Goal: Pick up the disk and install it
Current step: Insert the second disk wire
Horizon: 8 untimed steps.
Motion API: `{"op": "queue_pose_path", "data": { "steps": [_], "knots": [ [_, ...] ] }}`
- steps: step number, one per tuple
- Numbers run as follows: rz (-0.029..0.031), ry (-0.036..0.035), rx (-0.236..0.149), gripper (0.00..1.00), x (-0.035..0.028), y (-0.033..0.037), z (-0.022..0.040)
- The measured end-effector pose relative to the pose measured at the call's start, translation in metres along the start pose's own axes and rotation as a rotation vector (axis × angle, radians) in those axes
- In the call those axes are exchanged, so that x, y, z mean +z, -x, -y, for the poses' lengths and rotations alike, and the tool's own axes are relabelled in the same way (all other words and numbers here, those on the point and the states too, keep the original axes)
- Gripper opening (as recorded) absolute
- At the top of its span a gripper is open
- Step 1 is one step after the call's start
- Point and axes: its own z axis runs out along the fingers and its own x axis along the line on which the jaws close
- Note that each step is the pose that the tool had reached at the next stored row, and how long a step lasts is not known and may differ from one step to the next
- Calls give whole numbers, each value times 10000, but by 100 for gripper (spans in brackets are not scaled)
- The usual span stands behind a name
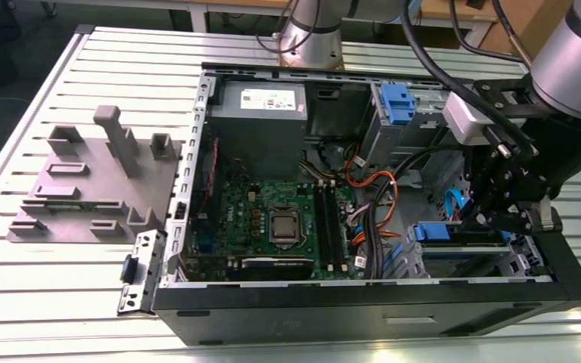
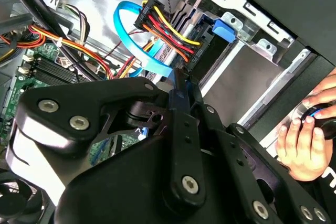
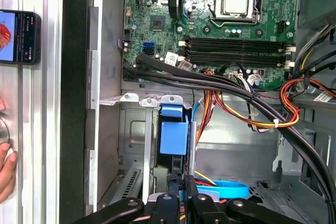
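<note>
We judge the install nearly done: the disk (image 3: pixel 173 136) sits in the computer case's (image 1: pixel 371 306) corner drive bay. The gripper (image 3: pixel 181 179) fingers pinch the disk's edge; release is left.

A robotics lab: opened computer case (image 1: pixel 371 302) on slotted aluminium table (image 1: pixel 28 302).

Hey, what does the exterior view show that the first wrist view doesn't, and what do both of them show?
Exterior view alone: the grey moulded fixture block on the slatted table beside the case, and the grey power-supply box with its white sticker. First wrist view alone: a dark phone outside the case and a person's fingers. Both: the green motherboard, the disk's blue plastic carrier in the drive bay, and the black gripper at it.
</note>
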Motion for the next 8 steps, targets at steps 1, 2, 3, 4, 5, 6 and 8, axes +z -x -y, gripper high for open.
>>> {"op": "queue_pose_path", "data": {
  "steps": [1, 2, 3, 4, 5, 6, 8],
  "knots": [
    [0, -3, 0, 16, 4, 0, 0],
    [2, -7, 1, 16, 10, 0, -1],
    [1, -12, 1, 16, 15, 0, -1],
    [1, -16, 1, 16, 21, 0, -1],
    [0, -20, 1, 16, 25, 0, -1],
    [-2, -20, 1, 16, 27, 0, -1],
    [0, -20, 1, 16, 33, 0, -2]
  ]
}}
